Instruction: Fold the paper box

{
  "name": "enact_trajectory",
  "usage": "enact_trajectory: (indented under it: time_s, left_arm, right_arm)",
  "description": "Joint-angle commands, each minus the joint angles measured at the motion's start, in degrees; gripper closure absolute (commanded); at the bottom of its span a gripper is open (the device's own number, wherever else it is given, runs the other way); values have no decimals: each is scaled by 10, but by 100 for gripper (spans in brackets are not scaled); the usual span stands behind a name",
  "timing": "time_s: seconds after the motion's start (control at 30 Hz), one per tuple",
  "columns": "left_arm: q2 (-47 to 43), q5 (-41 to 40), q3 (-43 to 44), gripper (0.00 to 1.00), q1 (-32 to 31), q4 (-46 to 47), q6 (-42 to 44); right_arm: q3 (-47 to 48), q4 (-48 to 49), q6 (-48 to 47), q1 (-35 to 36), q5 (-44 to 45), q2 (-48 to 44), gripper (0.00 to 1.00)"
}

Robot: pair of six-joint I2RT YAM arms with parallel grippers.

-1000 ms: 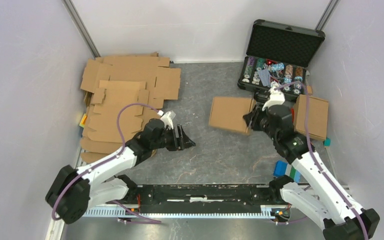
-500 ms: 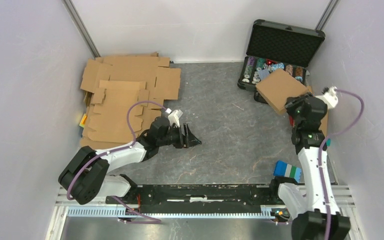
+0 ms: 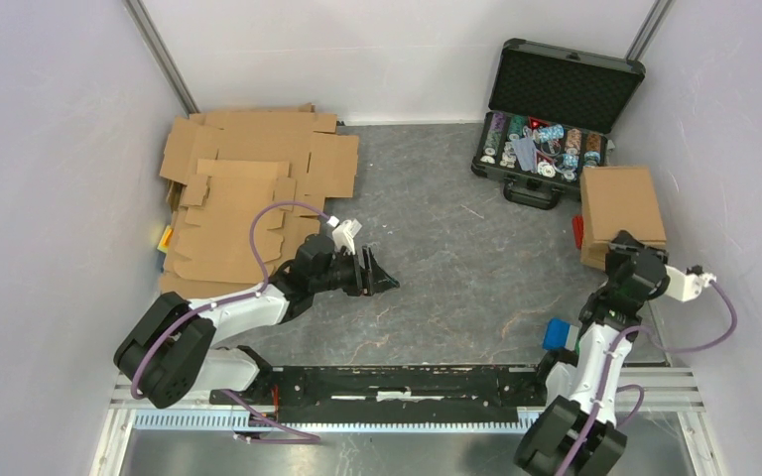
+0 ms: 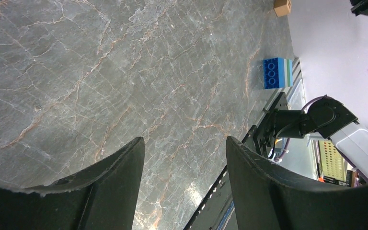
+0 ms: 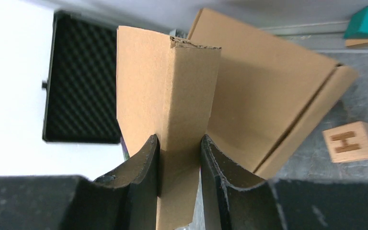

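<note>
At table's right edge, right gripper (image 5: 179,142) is clamping the folded box (image 5: 167,86) over another box (image 5: 273,91), likely stacking it. Left gripper (image 4: 184,143) is hovering, jaws apart. Next: lowering squarely, then releasing.

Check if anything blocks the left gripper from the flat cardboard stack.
Nothing visible does. The left gripper, open and empty, points away from the flat cardboard stack, over the table beside it.

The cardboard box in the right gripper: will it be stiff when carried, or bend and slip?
Probably fairly stiff: the box is folded corrugated cardboard and shows no sag in the right gripper. Likely light, given its thin walls. Pinched at one edge only, it may pivot or slip.
</note>
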Motion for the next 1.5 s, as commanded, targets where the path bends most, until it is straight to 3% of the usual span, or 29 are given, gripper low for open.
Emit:
enact_trajectory:
  time_s: [0.0, 0.17, 0.3, 0.37, 0.43, 0.6, 0.9, 1.0, 1.07, 1.13, 1.17, 1.2, 1.47]
  left_arm:
    - [5, 13, -1, 31, 1, 36, 25]
    - [15, 15, 1, 31, 1, 38, 27]
    - [21, 14, 3, 32, 1, 38, 29]
    - [22, 14, 4, 32, 1, 36, 31]
    - [22, 14, 6, 32, 1, 32, 34]
    - [24, 11, 10, 32, 1, 24, 38]
    - [27, 7, 13, 32, 1, 17, 43]
    - [27, 7, 13, 32, 1, 16, 44]
    - [28, 9, 14, 32, 1, 16, 44]
    - [30, 10, 15, 32, 1, 17, 42]
    - [31, 10, 15, 32, 1, 18, 42]
    - [33, 11, 15, 32, 1, 19, 41]
    - [50, 31, 12, 32, 1, 41, 24]
  right_arm:
    - [-60, 75, 71, -57, -4, -26, 96]
    - [-84, 55, 79, -81, 14, -29, 89]
    - [-22, -77, 77, -81, 53, -1, 33]
    - [20, -137, 61, -81, 64, 9, 15]
    - [60, -190, 50, -81, 84, 9, 4]
    - [141, -283, 24, -81, 130, 15, 2]
    - [169, -354, -25, -81, 94, 41, 2]
    - [153, -336, -53, -80, 121, 7, 19]
    - [150, -341, -65, -81, 146, -16, 39]
    - [149, -357, -79, -81, 155, -31, 69]
    - [145, -364, -84, -80, 159, -37, 94]
    - [142, -373, -85, -80, 171, -42, 100]
    - [68, -422, -74, -81, 244, -46, 100]
